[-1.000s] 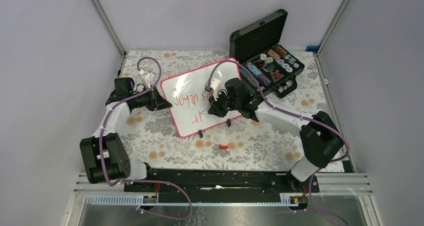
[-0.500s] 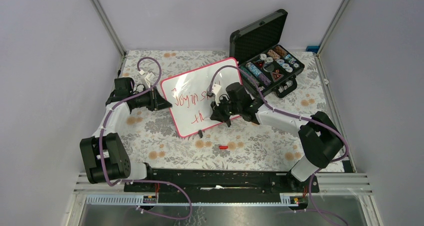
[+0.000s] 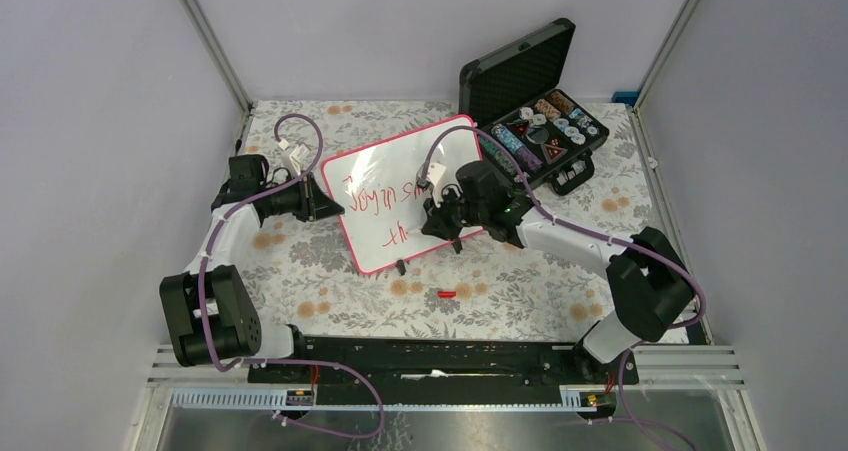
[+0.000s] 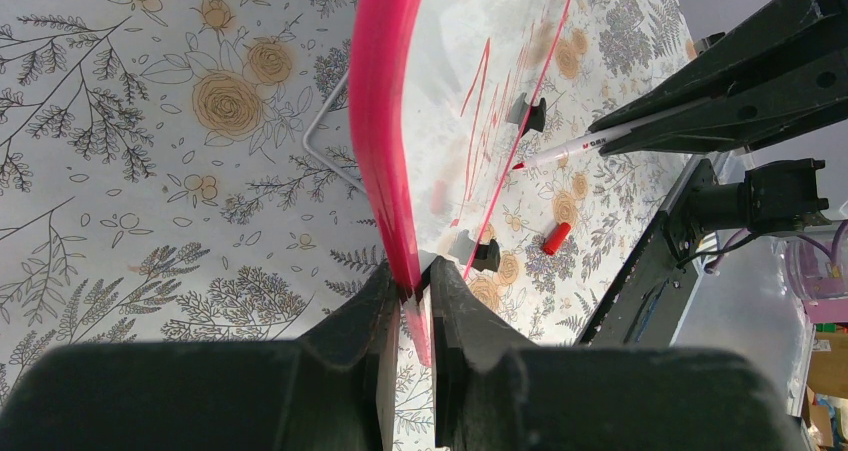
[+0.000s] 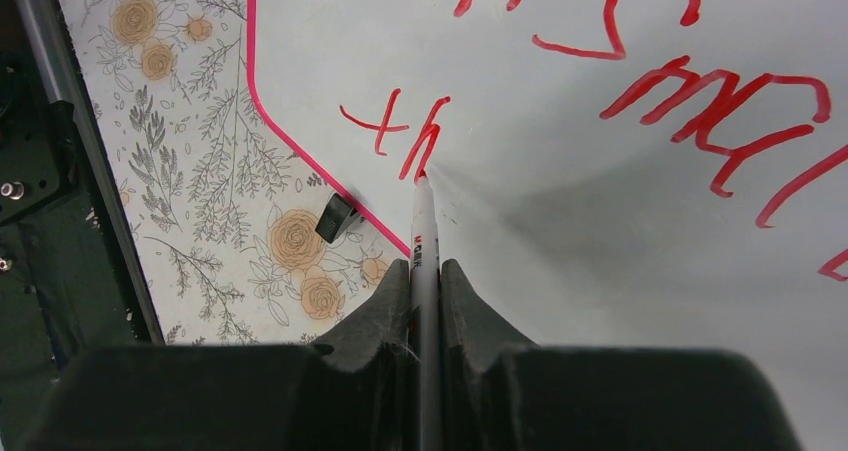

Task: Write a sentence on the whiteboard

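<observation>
Marker (image 5: 424, 221) clenched in right gripper (image 5: 425, 268) is touching the whiteboard (image 5: 600, 271) at the sentence (image 5: 428, 136)'s "th", blank surface lying away from the rim

The whiteboard (image 3: 372, 249), a glossy white rectangle with a thin pink-red rim and rounded corners, is set near the middle of the surface, somewhat closer to the far edge. It is turned askew to the surface's edges and tilted back on two small black clip feet (image 3: 400, 267) at its near rim. Its left rim is pinched by the left hand (image 4: 412, 279). The sentence (image 3: 372, 197) is seen in thin red strokes: one line across the board and, beneath it, only "th".
</observation>
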Available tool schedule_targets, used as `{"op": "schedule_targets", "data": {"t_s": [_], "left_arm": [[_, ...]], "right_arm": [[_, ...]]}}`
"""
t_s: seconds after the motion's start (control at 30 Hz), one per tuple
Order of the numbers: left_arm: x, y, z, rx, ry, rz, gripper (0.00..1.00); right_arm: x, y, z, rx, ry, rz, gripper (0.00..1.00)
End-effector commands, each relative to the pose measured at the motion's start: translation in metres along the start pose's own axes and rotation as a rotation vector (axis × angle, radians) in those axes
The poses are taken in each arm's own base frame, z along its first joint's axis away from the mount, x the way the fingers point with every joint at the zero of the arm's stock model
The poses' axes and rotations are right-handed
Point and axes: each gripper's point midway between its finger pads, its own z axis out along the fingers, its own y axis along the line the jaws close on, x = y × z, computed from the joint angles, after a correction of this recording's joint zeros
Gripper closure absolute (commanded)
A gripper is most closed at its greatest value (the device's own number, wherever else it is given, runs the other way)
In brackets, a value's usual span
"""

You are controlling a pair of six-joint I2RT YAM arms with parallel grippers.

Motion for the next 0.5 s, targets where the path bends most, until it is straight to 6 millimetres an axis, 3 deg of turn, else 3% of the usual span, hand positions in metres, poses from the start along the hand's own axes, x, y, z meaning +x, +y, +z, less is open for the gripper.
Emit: {"op": "schedule_targets", "data": {"t_s": [0.0,0.47], "left_arm": [[-0.013,0.007,-0.002,-0.039,-0.028,0.085,1.00],[-0.013,0.008,-0.002,-0.037,-0.026,0.082,1.00]], "right_arm": [[-0.034,-0.008,-0.012,0.035,-0.078,-0.022,1.00],[-0.032,-0.021,-0.003,0.072,-0.063,-0.035,1.00]]}}
